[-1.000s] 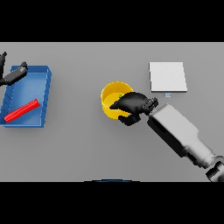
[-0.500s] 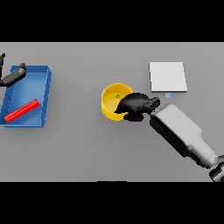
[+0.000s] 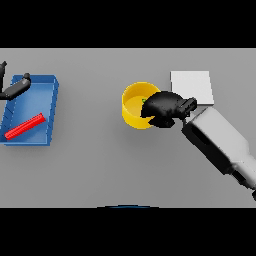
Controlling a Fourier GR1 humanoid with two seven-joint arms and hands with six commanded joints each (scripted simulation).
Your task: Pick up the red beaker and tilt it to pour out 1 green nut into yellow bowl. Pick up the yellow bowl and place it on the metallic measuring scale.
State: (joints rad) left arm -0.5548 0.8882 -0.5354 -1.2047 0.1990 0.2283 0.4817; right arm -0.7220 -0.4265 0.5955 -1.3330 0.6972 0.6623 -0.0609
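Note:
The yellow bowl is near the table's middle, with a small green nut just showing inside by its right wall. My right hand is curled over the bowl's right rim and grips it. The bowl looks tipped and raised a little off the table. Right of the hand lies the pale square measuring scale. The red beaker lies on its side in the blue tray at the left. My left hand hovers at the tray's far left corner, fingers relaxed.
The blue tray takes up the table's left side, close to the left edge. My right forearm stretches from the lower right toward the bowl.
My right hand has carried the yellow bowl a little up and to the right, toward the scale. The left hand stays by the tray.

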